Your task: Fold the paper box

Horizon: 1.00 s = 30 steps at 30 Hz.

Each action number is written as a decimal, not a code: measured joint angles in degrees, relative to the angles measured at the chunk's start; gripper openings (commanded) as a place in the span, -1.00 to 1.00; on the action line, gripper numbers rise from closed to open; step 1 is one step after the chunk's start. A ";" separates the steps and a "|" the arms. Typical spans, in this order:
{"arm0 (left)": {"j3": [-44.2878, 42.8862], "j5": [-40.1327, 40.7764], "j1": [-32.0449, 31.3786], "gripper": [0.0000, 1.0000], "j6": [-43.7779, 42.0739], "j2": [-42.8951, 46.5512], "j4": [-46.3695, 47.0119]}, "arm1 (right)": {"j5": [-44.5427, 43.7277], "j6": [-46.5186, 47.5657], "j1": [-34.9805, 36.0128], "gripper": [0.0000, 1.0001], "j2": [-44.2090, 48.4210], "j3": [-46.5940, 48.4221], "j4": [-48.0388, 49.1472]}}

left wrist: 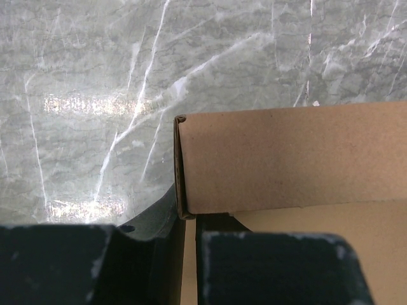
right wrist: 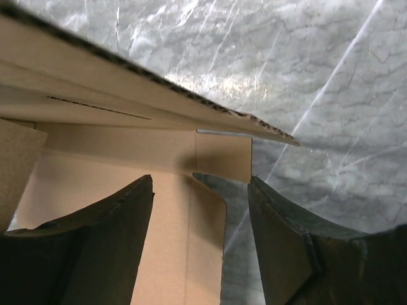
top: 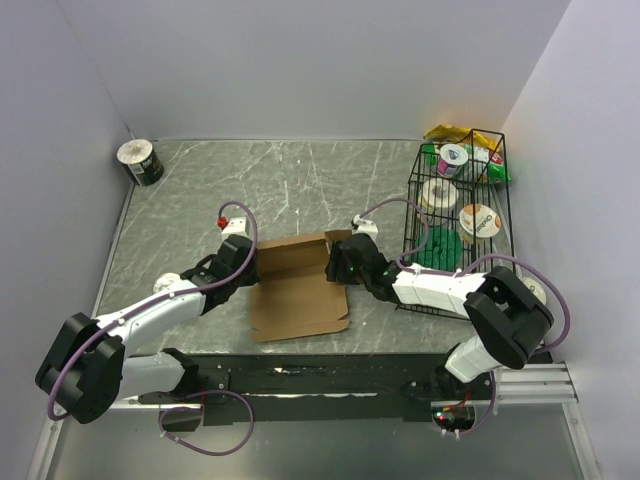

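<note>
At the left, the left tool pinched a raised wall of the paper box, which lay between both tools on the tabletop. The right tool was spread wide around a flap. Most folding looked not yet done.

Left fingers pinched together, right fingers apart.
</note>
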<state>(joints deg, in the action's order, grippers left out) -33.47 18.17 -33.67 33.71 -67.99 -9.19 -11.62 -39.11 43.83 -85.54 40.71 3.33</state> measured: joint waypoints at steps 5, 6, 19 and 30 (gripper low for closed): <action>-0.02 0.02 -0.07 -0.76 0.00 0.00 0.00 | -1.55 1.27 0.00 0.24 -1.29 -0.04 1.92; -0.04 0.04 -0.07 -0.76 0.00 0.00 0.00 | -1.90 1.66 0.00 0.22 -1.55 -0.20 2.75; -0.37 0.13 -0.07 -0.77 -0.02 -0.48 -0.02 | -4.92 8.76 0.35 0.11 -2.01 -6.54 16.02; -1.03 0.13 -0.13 -0.78 -0.09 -1.25 -0.09 | -6.86 12.44 1.99 -0.15 -1.92 -9.27 23.12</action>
<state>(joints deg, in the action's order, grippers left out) -34.50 18.31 -33.80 33.63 -69.23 -9.28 -18.48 -26.68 45.82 -87.46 31.44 26.46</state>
